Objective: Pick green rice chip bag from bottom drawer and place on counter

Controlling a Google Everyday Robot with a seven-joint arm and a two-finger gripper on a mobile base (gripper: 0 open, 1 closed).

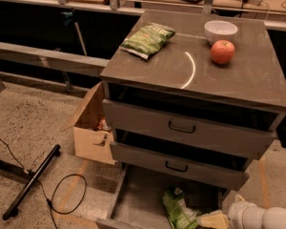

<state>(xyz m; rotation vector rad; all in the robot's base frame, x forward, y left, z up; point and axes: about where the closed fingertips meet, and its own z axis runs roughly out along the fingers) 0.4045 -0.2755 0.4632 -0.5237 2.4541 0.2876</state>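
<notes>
- Lying in the bottom drawer [139, 198], lower centre of frame: green rice chip bag [177, 212].
- Hovering at lower right, just beside it: gripper [213, 220]; fully open.

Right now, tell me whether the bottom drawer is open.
Open: drawer pulled out, light-green bag lying inside; gripper at lower right, near the bag.

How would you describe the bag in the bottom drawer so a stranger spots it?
Find the grey cabinet; its bottom drawer is open. Inside, beside the gripper at the bottom edge, lies the green rice chip bag, brighter than the olive bag on the counter.
</notes>
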